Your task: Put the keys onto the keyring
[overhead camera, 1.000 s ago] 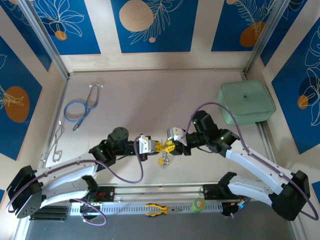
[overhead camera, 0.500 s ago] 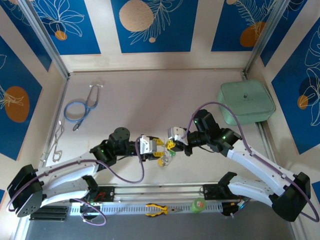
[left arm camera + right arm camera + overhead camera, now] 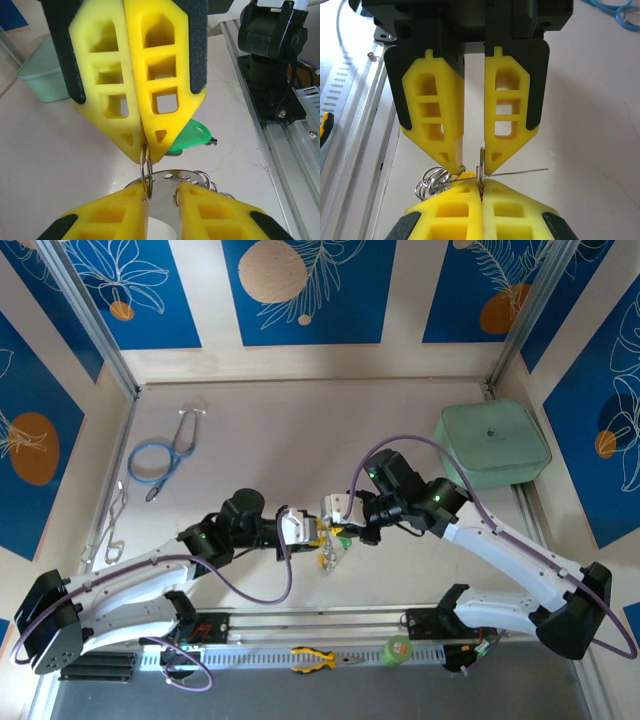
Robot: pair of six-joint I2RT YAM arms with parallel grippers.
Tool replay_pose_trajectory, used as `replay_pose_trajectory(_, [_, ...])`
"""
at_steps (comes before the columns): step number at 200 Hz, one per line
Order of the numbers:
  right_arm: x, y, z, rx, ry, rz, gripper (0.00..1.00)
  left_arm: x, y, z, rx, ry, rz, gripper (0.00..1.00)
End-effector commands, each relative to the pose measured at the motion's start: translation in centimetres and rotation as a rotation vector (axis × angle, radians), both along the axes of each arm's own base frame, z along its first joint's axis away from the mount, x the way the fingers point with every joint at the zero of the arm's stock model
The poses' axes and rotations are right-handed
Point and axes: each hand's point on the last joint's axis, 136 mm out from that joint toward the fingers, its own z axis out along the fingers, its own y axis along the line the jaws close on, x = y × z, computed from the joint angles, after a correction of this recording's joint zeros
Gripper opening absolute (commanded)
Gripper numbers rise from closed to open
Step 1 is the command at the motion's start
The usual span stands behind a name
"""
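Note:
The keyring [image 3: 172,176], a pale strap with holes and small silver rings, hangs between the two grippers well above the table [image 3: 330,552]. My right gripper [image 3: 481,186] is shut on one of its rings [image 3: 481,165], which stands edge-on; in the left wrist view this gripper [image 3: 145,159] comes in from above. My left gripper [image 3: 161,187] stands slightly open, the strap spanning the gap and a ring against each finger. A key with a green head [image 3: 192,137] lies behind the right gripper's fingers. More rings [image 3: 432,181] bunch beside the left gripper [image 3: 472,170].
A blue stethoscope [image 3: 160,455] and wire clips [image 3: 112,525] lie at the left. At the right stands a pale green lidded box [image 3: 492,445]. Yellow-handled pliers [image 3: 318,658] and a green tape roll [image 3: 397,648] rest on the rail at the near edge.
The right jaws have closed on a ring. The left jaws have come apart. The two grippers now stand closer together.

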Motion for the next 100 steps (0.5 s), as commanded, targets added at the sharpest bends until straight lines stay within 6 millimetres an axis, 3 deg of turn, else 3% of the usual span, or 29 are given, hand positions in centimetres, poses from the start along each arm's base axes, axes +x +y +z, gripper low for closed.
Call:
replay_pose_trajectory(1, [0.0, 0.0, 0.6, -0.025, -0.022, 0.017, 0.00, -0.1, -0.3, 1.6, -0.031, -0.019, -0.022, 0.23])
replay_pose_trajectory(32, [-0.4, 0.4, 0.6, -0.010, -0.011, 0.036, 0.00, 0.0, -0.3, 2.0, -0.053, -0.023, -0.010, 0.21])
replay_pose_trajectory(100, [-1.0, 0.7, 0.7, 0.032, 0.020, 0.042, 0.00, 0.3, -0.6, 2.5, -0.092, -0.027, 0.005, 0.00])
